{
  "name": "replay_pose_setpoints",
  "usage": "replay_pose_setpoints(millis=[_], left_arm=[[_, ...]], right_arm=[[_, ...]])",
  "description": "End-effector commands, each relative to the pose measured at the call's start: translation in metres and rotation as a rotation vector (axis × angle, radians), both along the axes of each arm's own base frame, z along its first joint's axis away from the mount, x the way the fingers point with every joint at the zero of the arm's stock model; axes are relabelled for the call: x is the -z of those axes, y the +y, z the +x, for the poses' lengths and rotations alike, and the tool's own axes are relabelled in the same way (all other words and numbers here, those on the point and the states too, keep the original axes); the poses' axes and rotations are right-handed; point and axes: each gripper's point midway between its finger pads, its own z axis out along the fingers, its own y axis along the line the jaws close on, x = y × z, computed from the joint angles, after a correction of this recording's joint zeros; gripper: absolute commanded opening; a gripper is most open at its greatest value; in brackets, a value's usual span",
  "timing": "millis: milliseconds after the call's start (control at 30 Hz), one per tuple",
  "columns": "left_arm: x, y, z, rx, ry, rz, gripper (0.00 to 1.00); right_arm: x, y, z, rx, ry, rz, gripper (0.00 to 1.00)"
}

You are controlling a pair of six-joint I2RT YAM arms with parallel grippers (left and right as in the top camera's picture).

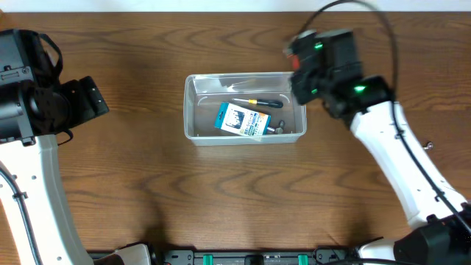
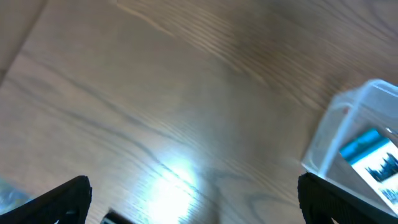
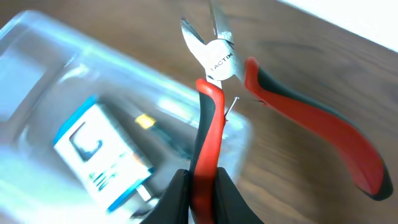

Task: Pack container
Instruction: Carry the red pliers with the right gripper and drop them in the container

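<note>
Overhead, the container (image 1: 188, 110) is sitting mid-way across the table (image 1: 132, 184), its long axis running left to right. The right gripper (image 3: 202, 186) is clamping one red handle of one pliers (image 3: 219, 57) by its right end. The left gripper (image 2: 196, 200) is hovering wide apart, empty, well left. Inside are lying one box (image 1: 241, 120) and one screwdriver (image 1: 259, 102).

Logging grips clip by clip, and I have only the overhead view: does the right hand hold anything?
Observer: Yes, the right hand is shut on one handle of red-and-black cutters.
Operator: Are they packed yet?
Observer: Not yet; they are held up near the container corner.
Operator: And the other arm?
Observer: The left hand is open over bare table, holding nothing.
</note>
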Motion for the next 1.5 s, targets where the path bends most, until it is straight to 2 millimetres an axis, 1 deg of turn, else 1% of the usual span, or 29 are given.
replay_pose_setpoints(millis=[0,67,167,267,333,367,633,733,767,833,867,900,933,967,1000,1033,1100,1200,1233,1267,1300,1367,1400,1433,1467], left_arm=[[0.011,-0.009,0.000,0.068,0.031,-0.041,0.98],[0.015,-0.010,-0.001,0.081,0.048,-0.040,0.98],[0.022,-0.011,0.000,0.096,0.063,-0.043,0.98],[0.027,-0.026,0.006,0.186,0.050,-0.105,0.98],[0.028,-0.035,0.010,0.231,0.036,-0.143,0.98],[0.029,-0.036,0.011,0.236,0.035,-0.149,0.98],[0.033,-0.035,0.017,0.235,0.043,-0.153,0.98],[0.035,-0.034,0.018,0.234,0.049,-0.155,0.98],[0.036,-0.034,0.018,0.234,0.050,-0.155,0.98],[0.036,-0.034,0.019,0.234,0.051,-0.156,0.98],[0.036,-0.034,0.019,0.234,0.051,-0.156,0.98],[0.037,-0.034,0.019,0.234,0.052,-0.156,0.98],[0.037,-0.034,0.019,0.234,0.053,-0.157,0.98],[0.037,-0.034,0.019,0.234,0.054,-0.157,0.98],[0.037,-0.034,0.020,0.234,0.054,-0.157,0.98],[0.037,-0.034,0.020,0.234,0.054,-0.157,0.98],[0.038,-0.034,0.021,0.235,0.053,-0.156,0.98],[0.038,-0.037,0.023,0.247,0.050,-0.155,0.98],[0.038,-0.040,0.025,0.259,0.049,-0.154,0.98],[0.038,-0.045,0.026,0.275,0.051,-0.154,0.98],[0.039,-0.049,0.028,0.290,0.054,-0.154,0.98],[0.041,-0.061,0.031,0.341,0.064,-0.149,0.98],[0.043,-0.067,0.033,0.373,0.071,-0.144,0.98],[0.045,-0.074,0.035,0.401,0.079,-0.141,0.98],[0.047,-0.079,0.036,0.421,0.085,-0.141,0.98]], right_arm=[[0.008,0.027,-0.010,-0.161,-0.018,-0.067,0.01],[0.018,0.042,-0.017,-0.227,0.004,-0.073,0.01],[0.035,0.057,-0.024,-0.290,0.050,-0.068,0.01],[0.054,0.068,-0.030,-0.355,0.098,-0.069,0.01],[0.066,0.071,-0.030,-0.369,0.128,-0.065,0.01],[0.073,0.072,-0.030,-0.370,0.144,-0.067,0.01],[0.135,0.074,-0.036,-0.405,0.289,-0.102,0.01],[0.147,0.073,-0.037,-0.404,0.319,-0.111,0.01],[0.148,0.072,-0.038,-0.404,0.323,-0.112,0.03],[0.149,0.072,-0.037,-0.404,0.323,-0.112,0.14],[0.149,0.072,-0.037,-0.404,0.323,-0.112,0.24],[0.149,0.073,-0.037,-0.404,0.322,-0.112,0.40],[0.149,0.073,-0.037,-0.404,0.322,-0.112,0.50],[0.148,0.073,-0.038,-0.404,0.322,-0.112,0.54],[0.148,0.073,-0.038,-0.404,0.322,-0.111,0.56],[0.147,0.072,-0.037,-0.403,0.320,-0.111,0.61],[0.140,0.071,-0.036,-0.381,0.316,-0.104,0.65],[0.111,0.065,-0.028,-0.306,0.298,-0.069,0.70],[0.096,0.059,-0.023,-0.264,0.283,-0.057,0.75],[0.081,0.049,-0.016,-0.192,0.261,-0.052,0.82],[0.067,0.036,-0.008,-0.107,0.237,-0.052,0.86],[0.037,-0.003,0.008,0.124,0.177,-0.054,0.89],[0.024,-0.022,0.012,0.221,0.153,-0.047,0.96],[0.010,-0.044,0.015,0.330,0.128,-0.031,0.99],[-0.004,-0.070,0.014,0.457,0.109,0.001,0.99]])
